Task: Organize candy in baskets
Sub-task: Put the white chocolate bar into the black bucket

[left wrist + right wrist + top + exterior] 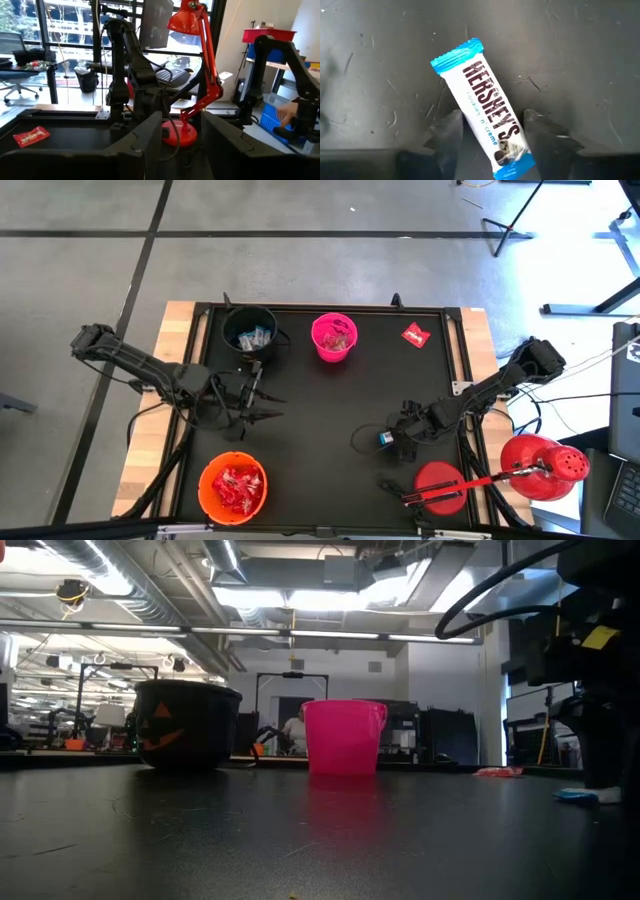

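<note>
The blue-and-white bar (483, 107) lies flat on the black table (320, 430), closest to the right wrist camera, and the right claw (492, 130) hangs straight over it with a finger (447, 132) on each side of the wrapper's lower half, apart and not pressed onto it. In the high view that claw (392, 438) is at the near right of the table, its arm reaching in low from the right edge.

There are three buckets. The black bucket (250, 330) stands at the far left and holds several blue-and-white bars. The pink bucket (334, 337) stands just right of it with a few dark wrappers inside. The orange bucket (232, 486) sits at the near left, full of red packets. One red packet (416, 335) lies loose on the table at the far right.

The left claw (258, 402) hovers above the table between the black and orange buckets, level and pointing right, its fingers apart and holding nothing.

A red lamp (520, 470) stands at the near right corner.
</note>
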